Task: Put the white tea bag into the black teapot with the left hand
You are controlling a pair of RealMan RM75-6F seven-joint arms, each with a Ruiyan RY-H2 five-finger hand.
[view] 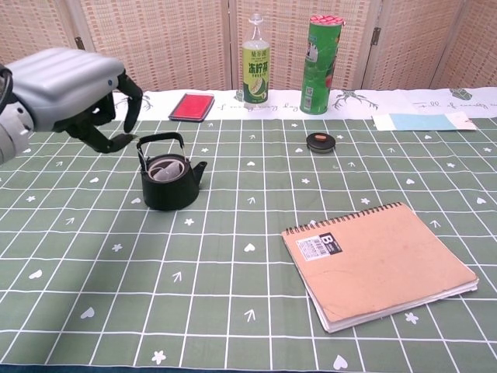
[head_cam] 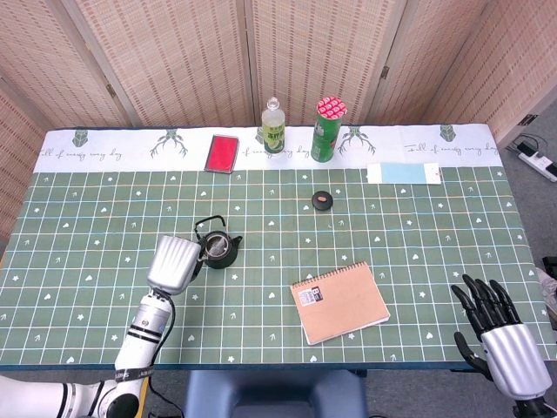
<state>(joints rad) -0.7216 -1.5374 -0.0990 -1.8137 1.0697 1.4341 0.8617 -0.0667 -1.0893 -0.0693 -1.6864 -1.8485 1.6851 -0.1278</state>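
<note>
The black teapot (head_cam: 218, 248) (view: 168, 182) stands on the green checked cloth, left of centre. The white tea bag (view: 164, 169) lies inside its open mouth, below the raised handle. My left hand (head_cam: 174, 264) (view: 71, 95) hovers to the pot's left and nearer me, apart from it; its dark fingers (view: 116, 118) are curled downward and hold the tea bag's string. My right hand (head_cam: 496, 326) hovers at the table's front right edge with its fingers spread, seen only in the head view.
A brown spiral notebook (view: 377, 262) lies front right. A small black lid (view: 319, 141) sits mid-table. At the back stand a green bottle (view: 255, 62), a green can (view: 318, 56), a red case (view: 191, 106) and a pale blue card (view: 419, 121).
</note>
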